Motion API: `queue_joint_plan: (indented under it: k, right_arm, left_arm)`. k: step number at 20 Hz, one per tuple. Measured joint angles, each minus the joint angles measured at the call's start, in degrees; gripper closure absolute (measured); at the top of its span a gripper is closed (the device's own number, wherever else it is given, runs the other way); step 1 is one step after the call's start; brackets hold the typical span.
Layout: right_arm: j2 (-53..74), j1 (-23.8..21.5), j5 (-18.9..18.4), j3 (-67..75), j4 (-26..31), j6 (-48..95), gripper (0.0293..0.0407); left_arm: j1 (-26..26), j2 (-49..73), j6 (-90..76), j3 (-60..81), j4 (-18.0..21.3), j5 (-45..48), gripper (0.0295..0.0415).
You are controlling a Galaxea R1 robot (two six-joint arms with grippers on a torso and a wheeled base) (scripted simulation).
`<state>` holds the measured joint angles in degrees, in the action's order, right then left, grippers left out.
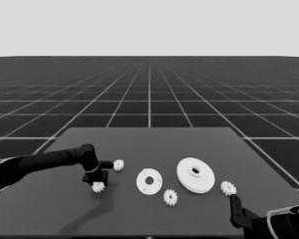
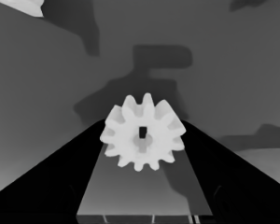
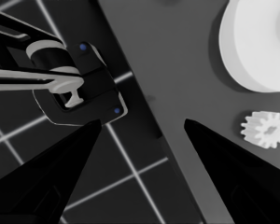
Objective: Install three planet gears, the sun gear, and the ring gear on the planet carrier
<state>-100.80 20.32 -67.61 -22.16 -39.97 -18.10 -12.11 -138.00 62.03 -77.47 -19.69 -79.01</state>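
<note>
left gripper [image 1: 97, 181], black two-finger claw: at table's left end, pointing down; clamped on one small white toothed planet gear [image 2: 142, 138], a finger against each flank in the left wrist view. whether that gear is lifted or touching the table: can't tell.

second small white planet gear [image 1: 118, 165]: just beside the left wrist, toward the far side, on the table, not held.

smaller round part [image 1: 149, 181], white flat washer-like disc w/ wide centre hole (planet carrier): mid-table, near the left gripper on its right; nothing on it.

third planet gear [image 1: 170, 197]: near edge of table, between the two discs, loose.

larger round part [image 1: 195, 175], thick white smooth-rimmed disc w/ small hole (ring gear): right of the smaller one, apart from it, flat on table.

fourth gear [image 1: 228, 187]: just right of the larger part.

right gripper [image 1: 234, 209]: parked at lower right corner, fingers spread, holding nothing.

step, by judgement: first gear pick; no gear installed yet. next move calls for carrying the gear rightward over the smaller round part, then lowering it level onto its seat.
</note>
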Motion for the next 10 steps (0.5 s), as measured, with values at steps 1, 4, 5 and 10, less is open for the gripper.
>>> queue_joint_plan:
  k: [1,4,5,10]
  right_arm:
    - [0.0,0.0,0.0,0.0,0.0,0.0,0.0315]
    - [0.0,0.0,0.0,0.0,0.0,0.0,0.0315]
    - [0.0,0.0,0.0,0.0,0.0,0.0,0.0315]
    - [0.0,0.0,0.0,0.0,0.0,0.0,0.0315]
  left_arm:
    - [0.0,0.0,0.0,0.0,0.0,0.0,0.0398]
    - [-0.1,-0.1,0.0,-0.1,-0.1,0.1,0.0398]
    - [-0.1,-0.1,0.0,-0.1,-0.1,0.1,0.0398]
    - [23.2,4.3,4.2,10.5,20.4,-11.2,0.0398]
